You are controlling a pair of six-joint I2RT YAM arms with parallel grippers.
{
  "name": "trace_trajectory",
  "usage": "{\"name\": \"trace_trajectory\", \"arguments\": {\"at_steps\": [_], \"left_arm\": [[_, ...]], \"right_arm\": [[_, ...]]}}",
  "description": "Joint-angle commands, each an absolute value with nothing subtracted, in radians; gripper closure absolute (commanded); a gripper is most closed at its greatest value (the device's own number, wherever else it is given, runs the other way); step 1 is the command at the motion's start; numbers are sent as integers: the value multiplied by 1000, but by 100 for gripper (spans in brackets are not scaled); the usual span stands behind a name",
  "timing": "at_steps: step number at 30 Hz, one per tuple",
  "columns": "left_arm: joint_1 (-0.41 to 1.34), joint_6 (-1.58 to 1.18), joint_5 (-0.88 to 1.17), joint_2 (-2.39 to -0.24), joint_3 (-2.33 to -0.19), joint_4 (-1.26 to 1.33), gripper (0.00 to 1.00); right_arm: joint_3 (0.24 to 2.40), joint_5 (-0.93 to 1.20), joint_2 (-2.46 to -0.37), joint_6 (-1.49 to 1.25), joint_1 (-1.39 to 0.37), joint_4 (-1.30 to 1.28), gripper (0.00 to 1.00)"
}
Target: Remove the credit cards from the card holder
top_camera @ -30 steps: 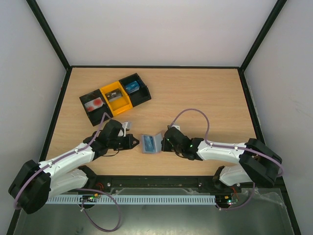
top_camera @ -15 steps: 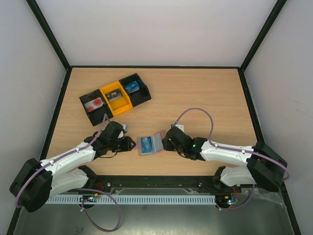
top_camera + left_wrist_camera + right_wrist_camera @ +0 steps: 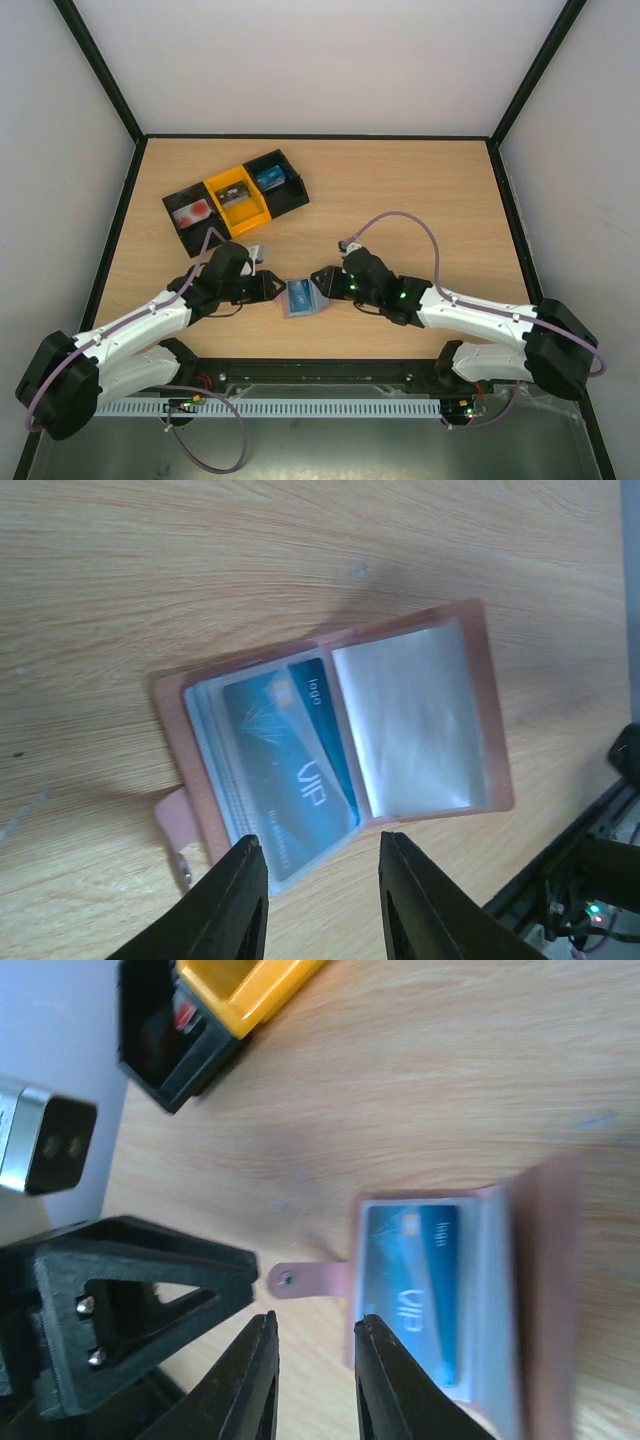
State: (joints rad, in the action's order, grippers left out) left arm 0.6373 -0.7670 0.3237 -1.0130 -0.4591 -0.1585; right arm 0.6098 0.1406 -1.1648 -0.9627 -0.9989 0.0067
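The card holder lies open on the table between my two grippers. In the left wrist view it shows a pinkish-brown rim, a clear sleeve panel on the right and a blue credit card marked VIP in the left panel. My left gripper is open and empty, just short of the holder's near edge; in the top view it is at the holder's left. My right gripper is open and empty beside the holder's strap tab, left of the card. In the top view it is at the holder's upper right.
A black-and-yellow three-section tray with small items stands at the back left; its corner shows in the right wrist view. The table's near edge and rail lie in front of the holder. Black frame posts border the table.
My right gripper has moved left, over the holder's right side. The holder has shifted slightly left and now lies flatter. My left gripper stays close at its left.
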Motion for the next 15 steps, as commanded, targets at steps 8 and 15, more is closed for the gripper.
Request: {"name": "trace_trajectory", "arguments": {"at_steps": [8, 15], "left_arm": [[635, -843, 423, -1011, -442, -28, 70], [636, -839, 449, -1104, -413, 67, 76]], "right_arm": [[679, 216, -1403, -917, -1032, 136, 83], [618, 134, -1462, -906, -1018, 164, 83]]}}
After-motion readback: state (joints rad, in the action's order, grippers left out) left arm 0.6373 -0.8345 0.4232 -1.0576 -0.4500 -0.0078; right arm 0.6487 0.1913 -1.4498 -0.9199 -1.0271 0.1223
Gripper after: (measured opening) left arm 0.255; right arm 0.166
